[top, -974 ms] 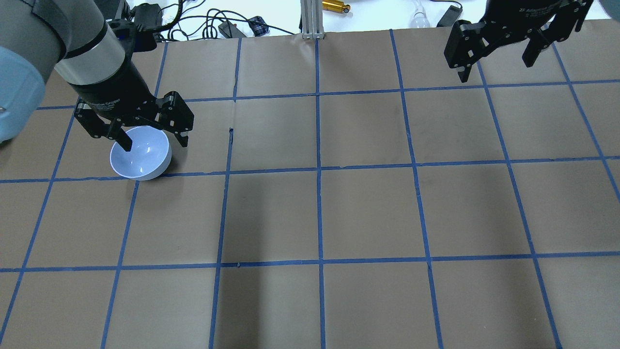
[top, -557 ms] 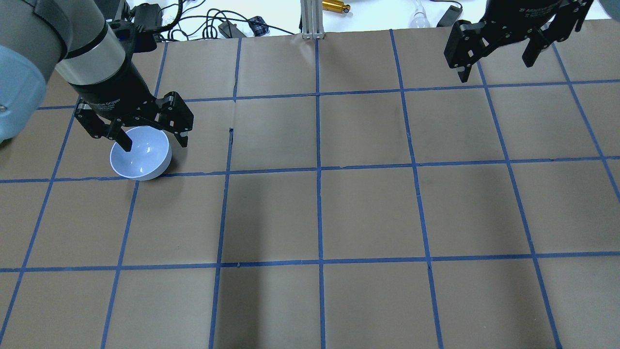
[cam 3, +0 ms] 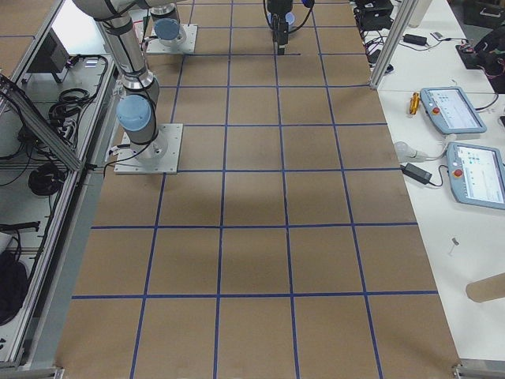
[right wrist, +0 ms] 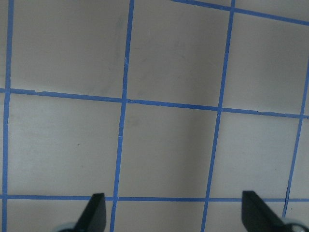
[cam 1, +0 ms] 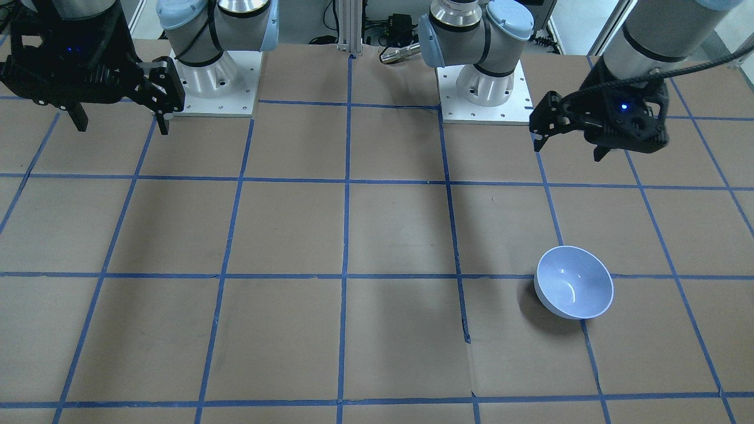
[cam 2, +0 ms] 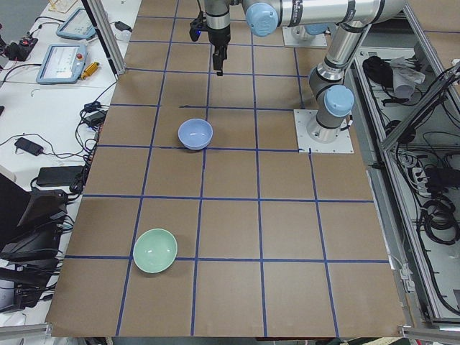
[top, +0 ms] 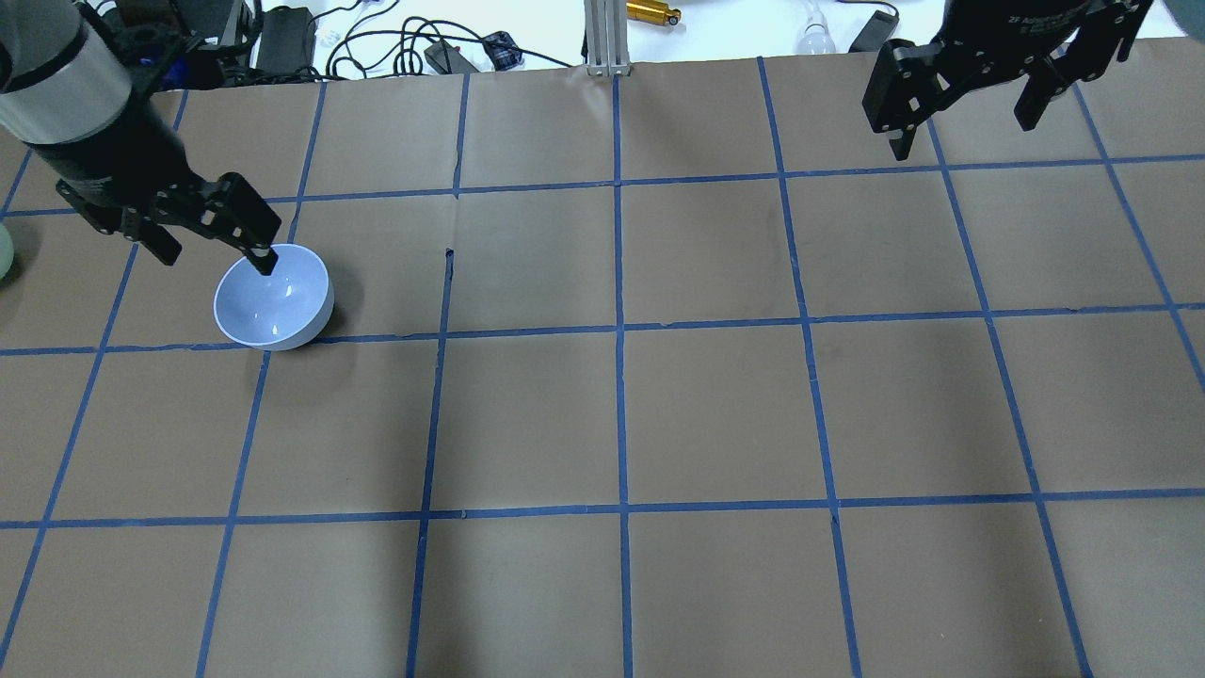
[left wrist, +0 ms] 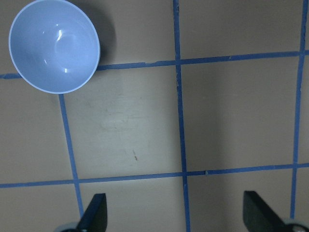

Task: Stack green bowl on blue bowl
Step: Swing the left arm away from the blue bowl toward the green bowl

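The blue bowl (top: 273, 299) stands upright and empty on the brown paper at the table's left (cam 1: 574, 284) (cam 2: 195, 134) (left wrist: 54, 46). The green bowl (cam 2: 155, 250) stands upright and empty further toward the left end of the table; in the overhead view only a sliver shows at the left edge (top: 3, 254). My left gripper (top: 216, 252) (cam 1: 568, 150) (left wrist: 176, 215) is open and empty, high above the table, on the blue bowl's side away from the green bowl. My right gripper (top: 962, 127) (cam 1: 121, 125) (right wrist: 174, 212) is open and empty, high at the far right.
Blue tape lines grid the paper-covered table (top: 621, 414). An aluminium post (top: 602, 38), cables and small tools lie beyond the far edge. The two arm bases (cam 1: 483, 88) stand at the robot's side. Teach pendants (cam 3: 450, 110) lie on the side bench.
My left gripper has moved left, toward the blue bowl, still open. The blue bowl has not moved. The right arm has not moved.
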{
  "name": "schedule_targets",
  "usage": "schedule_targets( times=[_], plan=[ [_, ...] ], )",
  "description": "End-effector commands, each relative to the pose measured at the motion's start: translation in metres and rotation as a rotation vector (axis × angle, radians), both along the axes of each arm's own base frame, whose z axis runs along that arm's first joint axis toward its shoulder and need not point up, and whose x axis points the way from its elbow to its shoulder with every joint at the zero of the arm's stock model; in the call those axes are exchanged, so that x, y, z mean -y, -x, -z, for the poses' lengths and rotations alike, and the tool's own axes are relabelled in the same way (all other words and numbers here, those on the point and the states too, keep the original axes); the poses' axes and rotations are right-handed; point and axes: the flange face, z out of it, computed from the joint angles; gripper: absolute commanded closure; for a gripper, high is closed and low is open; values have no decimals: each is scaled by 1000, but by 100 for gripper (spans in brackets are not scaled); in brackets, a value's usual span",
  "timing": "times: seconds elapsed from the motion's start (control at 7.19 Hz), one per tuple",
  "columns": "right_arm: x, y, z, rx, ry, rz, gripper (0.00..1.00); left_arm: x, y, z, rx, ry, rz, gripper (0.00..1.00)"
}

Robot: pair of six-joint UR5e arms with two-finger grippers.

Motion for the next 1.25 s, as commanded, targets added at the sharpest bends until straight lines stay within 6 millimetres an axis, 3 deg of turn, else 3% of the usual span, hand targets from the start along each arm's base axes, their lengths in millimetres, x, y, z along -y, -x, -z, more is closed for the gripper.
schedule_targets(
  times=[0.0, 0.83, 1.11],
  plan=[
    [0, 1, 0, 0, 0, 1, 0, 12, -82, 7, -3, 26, 153, 0],
    [0, 0, 0, 0, 0, 0, 0, 63, -307, 52, 19, 54, 446, 0],
    [0, 0, 0, 0, 0, 0, 0, 54, -381, 101, -12, 28, 460, 0]
  ],
)
